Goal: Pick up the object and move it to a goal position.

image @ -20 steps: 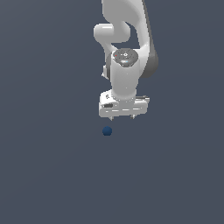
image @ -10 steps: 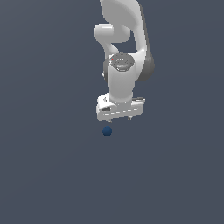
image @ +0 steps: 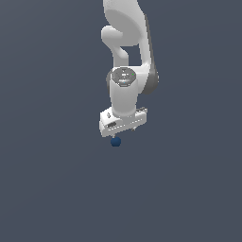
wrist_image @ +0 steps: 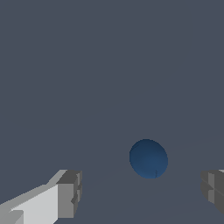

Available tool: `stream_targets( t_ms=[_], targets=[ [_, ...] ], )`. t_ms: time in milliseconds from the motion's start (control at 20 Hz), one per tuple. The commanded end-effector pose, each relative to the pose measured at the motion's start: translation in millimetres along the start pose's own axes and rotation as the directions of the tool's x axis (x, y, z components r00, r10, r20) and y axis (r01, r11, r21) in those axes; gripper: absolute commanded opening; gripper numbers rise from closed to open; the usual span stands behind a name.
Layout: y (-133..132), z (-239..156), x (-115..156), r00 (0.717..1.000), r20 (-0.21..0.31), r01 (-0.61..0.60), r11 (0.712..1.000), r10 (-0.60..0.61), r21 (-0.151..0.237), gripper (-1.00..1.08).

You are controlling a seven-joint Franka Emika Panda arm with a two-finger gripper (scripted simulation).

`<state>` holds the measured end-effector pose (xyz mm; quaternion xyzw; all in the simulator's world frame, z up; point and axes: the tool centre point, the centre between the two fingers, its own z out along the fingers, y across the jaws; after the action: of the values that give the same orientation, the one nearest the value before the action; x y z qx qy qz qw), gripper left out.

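The small dark blue ball (image: 116, 141) rests on the flat grey surface, just under the white hand of my arm in the exterior view. My gripper (image: 122, 133) hangs right above it, lowered close to the surface. In the wrist view the ball (wrist_image: 148, 158) lies between the two grey fingertips (wrist_image: 70, 193), nearer the far one, with gaps on both sides. The gripper (wrist_image: 142, 192) is open and holds nothing.
The plain dark grey surface (image: 52, 189) spreads all around with no other objects or edges showing. The white arm (image: 126, 52) rises behind the hand toward the top of the exterior view.
My arm has come down and turned a little, so the hand now sits just above the ball. The ball has not moved.
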<state>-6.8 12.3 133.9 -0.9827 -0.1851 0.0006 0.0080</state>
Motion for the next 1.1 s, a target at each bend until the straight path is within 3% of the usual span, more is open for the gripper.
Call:
stream_targets(
  t_ms=[0,550,1050],
  targets=[
    [6,9,-4,0.998,0.001,0.063,0.998,-0.063,-0.004,1.00],
    [27,40,-18,0.955,0.006,0.297,0.955,-0.297,-0.013,1.00],
    [34,52,-24,0.924,0.008,0.382,0.924,-0.382,-0.014,1.00]
  ],
)
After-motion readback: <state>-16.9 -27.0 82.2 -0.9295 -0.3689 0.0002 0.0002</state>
